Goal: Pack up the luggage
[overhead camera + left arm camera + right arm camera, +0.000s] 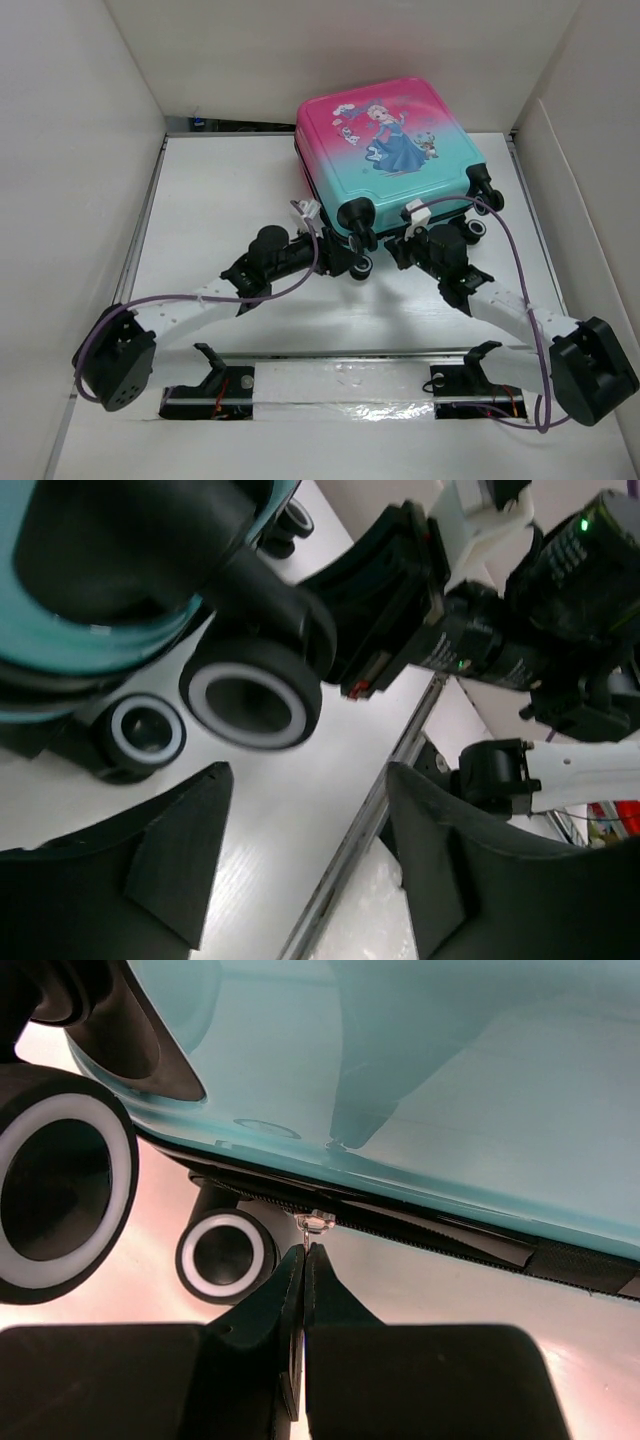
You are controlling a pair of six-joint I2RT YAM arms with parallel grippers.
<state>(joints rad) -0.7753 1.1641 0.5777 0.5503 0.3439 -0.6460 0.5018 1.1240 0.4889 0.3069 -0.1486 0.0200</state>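
Note:
The luggage [385,140] lies flat and closed at the back of the table, pink fading to teal, wheels toward me. My left gripper [343,262] is at its near left wheel. In the left wrist view this gripper [310,780] stands open with only bare table between the fingers, just below a black wheel [250,695] and the teal shell [90,650]. My right gripper [405,250] is at the near edge between the wheels. Its wrist view shows it [305,1252] shut on the small metal zipper pull [316,1222], which hangs from the black zip under the teal shell [450,1090].
White walls [80,120] enclose the table on the left, back and right. A metal rail [340,355] runs across the near edge by the arm bases. The right arm's wrist [500,630] sits close beside my left gripper. More wheels [55,1200] flank the right gripper.

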